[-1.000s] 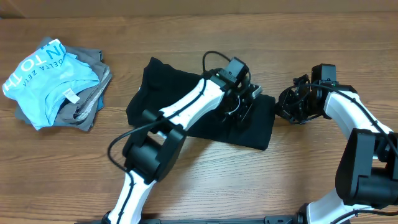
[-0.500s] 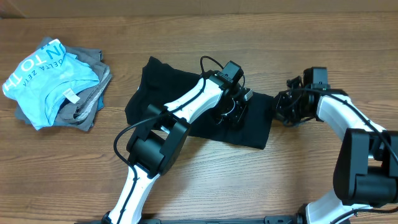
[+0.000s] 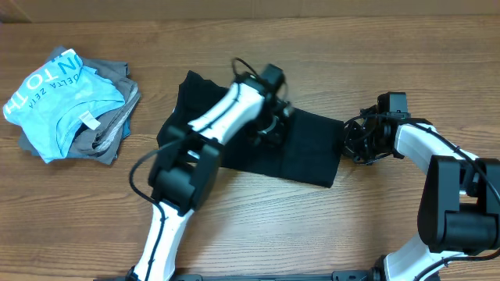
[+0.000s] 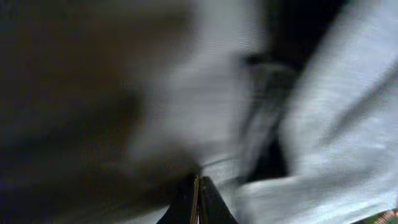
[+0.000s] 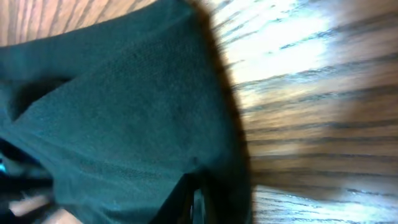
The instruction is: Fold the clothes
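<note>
The shirt point(image 3: 312, 152) lies flat-ish on the surface point(image 3: 258, 226), near its middle. Its long axis runs from left to right and sags a little toward the right end. The left gripper point(image 3: 269, 129) hangs over the shirt's upper middle, with its arm reaching across the left half of the cloth. Its jaws are clenched. The left wrist view is too blurred to tell whether a fold is pinched between them.

The right gripper point(image 3: 353, 142) sits at the shirt's right edge. Its jaws are closed too, and in the right wrist view the dark hem runs straight into the fingertips, so it appears to nip that edge.

From the right gripper the whole shirt lies to its left, and bare wood lies to its right. That makes the right arm the nearer one for the right end, while the left arm already covers the centre. A fold along the long axis would likely carry the right end leftward over the middle.

A pile point(image 3: 70, 101) of light blue and grey garments sits well apart at the far left, clear of both arms.
</note>
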